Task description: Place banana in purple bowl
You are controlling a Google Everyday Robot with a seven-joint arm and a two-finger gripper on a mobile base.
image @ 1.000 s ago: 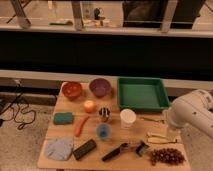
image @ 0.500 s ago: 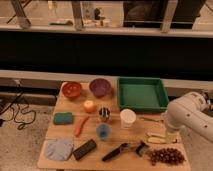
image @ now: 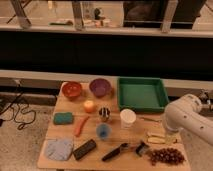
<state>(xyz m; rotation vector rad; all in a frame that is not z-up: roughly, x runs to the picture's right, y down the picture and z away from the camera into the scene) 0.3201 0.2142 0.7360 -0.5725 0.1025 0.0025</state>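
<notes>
The banana, small and pale yellow, lies flat near the table's right edge, between the white cup and the grapes. The purple bowl stands at the back of the table, right of the orange-red bowl, and looks empty. My white arm reaches in from the right and bends down over the table's right edge. Its gripper hangs at the banana's right end, open, and holds nothing. The arm's bulk hides most of the gripper.
A green tray sits at the back right and an orange-red bowl at the back left. Between banana and bowl stand a white cup, a small metal cup, a blue cup and a round yellow-orange fruit. Grapes lie front right.
My arm has moved down a little, bringing the gripper closer to the banana. Nothing on the table has moved.
</notes>
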